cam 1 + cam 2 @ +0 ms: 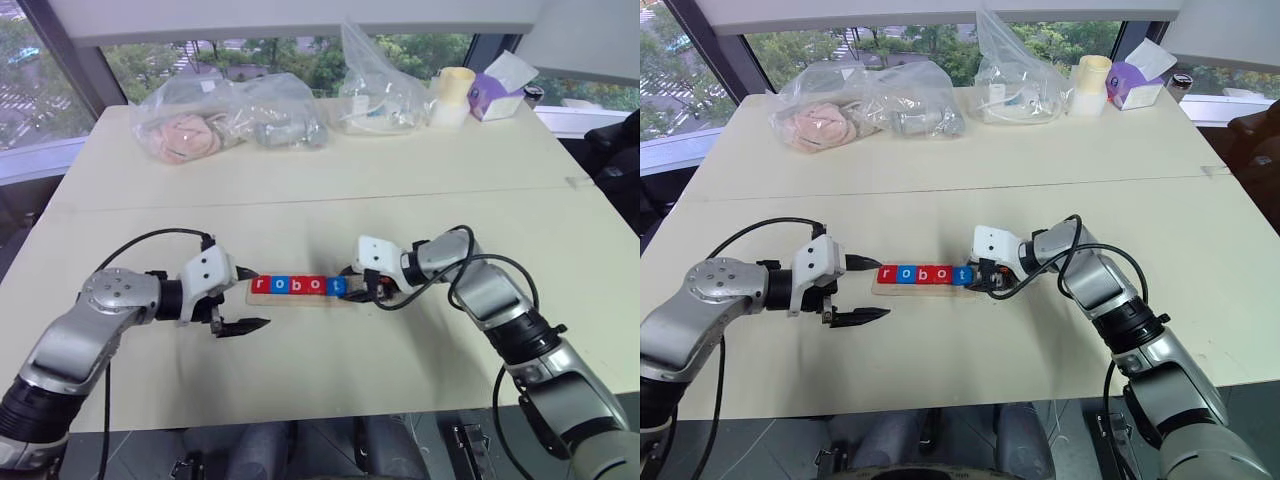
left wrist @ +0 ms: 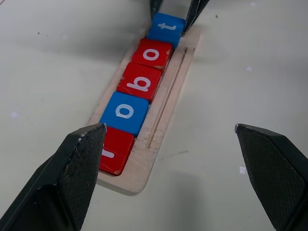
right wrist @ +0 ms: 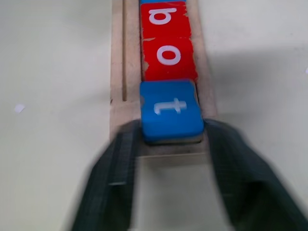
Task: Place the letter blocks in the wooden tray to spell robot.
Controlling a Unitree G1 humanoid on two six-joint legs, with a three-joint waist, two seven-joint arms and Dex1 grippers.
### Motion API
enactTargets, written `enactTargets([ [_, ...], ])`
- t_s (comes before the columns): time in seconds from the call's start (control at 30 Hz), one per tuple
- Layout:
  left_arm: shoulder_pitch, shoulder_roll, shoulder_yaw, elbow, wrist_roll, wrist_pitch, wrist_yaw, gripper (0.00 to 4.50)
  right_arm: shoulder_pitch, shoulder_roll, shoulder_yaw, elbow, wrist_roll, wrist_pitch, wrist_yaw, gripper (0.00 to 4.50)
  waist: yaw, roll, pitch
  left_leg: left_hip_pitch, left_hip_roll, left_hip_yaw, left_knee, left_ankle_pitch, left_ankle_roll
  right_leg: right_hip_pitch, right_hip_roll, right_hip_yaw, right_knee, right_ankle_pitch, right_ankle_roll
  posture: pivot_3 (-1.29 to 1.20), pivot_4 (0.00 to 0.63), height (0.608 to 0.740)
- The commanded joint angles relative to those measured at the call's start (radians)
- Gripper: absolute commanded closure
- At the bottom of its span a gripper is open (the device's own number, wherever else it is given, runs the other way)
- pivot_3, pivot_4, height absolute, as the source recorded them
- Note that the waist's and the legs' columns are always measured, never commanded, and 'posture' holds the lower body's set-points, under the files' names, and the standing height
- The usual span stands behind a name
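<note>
The wooden tray (image 2: 163, 110) lies mid-table with the letter blocks in a row reading r o b o t: red r (image 2: 113, 149), blue o (image 2: 125, 111), red b (image 2: 139, 83), red o (image 2: 151, 53), blue t (image 3: 171, 108). My right gripper (image 1: 350, 285) is at the tray's t end. Its fingers stand close on either side of the blue t, which rests in the recess, and they look slightly parted from it. At the r end my left gripper (image 1: 255, 297) hangs wide open with nothing between its fingers.
Clear plastic bags (image 1: 225, 120) with soft items lie along the table's far edge. Another bag (image 1: 375, 95), a pale roll (image 1: 452, 95) and a purple tissue box (image 1: 497, 95) are at the far right. Bare tabletop surrounds the tray.
</note>
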Motion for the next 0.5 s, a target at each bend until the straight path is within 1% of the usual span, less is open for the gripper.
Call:
enactTargets([
  [0.03,-0.013,-0.005,-0.003,-0.011,0.004,-0.012,-0.002,0.0,-0.019,0.01,-0.022,-0.01,0.01,-0.012,-0.019,0.24,0.0,0.0,0.0,0.0,0.0,0.0,0.0,0.0,0.0,0.0,0.0,0.0,0.0,0.0,0.0,0.0,0.15,0.74],
  [0.07,-0.012,-0.007,-0.003,-0.012,0.006,-0.012,-0.002,0.0,-0.023,0.01,-0.03,-0.017,0.015,-0.007,-0.025,0.07,0.0,0.0,0.0,0.0,0.0,0.0,0.0,0.0,0.0,0.0,0.0,0.0,0.0,0.0,0.0,0.0,0.15,0.74],
  [0.3,-0.011,-0.01,0.0,-0.013,0.008,-0.008,-0.001,0.0,-0.03,0.0,-0.071,-0.046,0.038,0.01,-0.058,0.07,0.0,0.0,0.0,0.0,0.0,0.0,0.0,0.0,0.0,0.0,0.0,0.0,0.0,0.0,0.0,0.0,0.15,0.74],
  [0.5,-0.029,-0.02,-0.012,-0.007,0.012,-0.008,-0.001,0.0,-0.009,0.011,-0.039,-0.04,0.018,-0.019,-0.078,0.07,0.0,0.0,0.0,0.0,0.0,0.0,0.0,0.0,0.0,0.0,0.0,0.0,0.0,0.0,0.0,0.0,0.15,0.74],
])
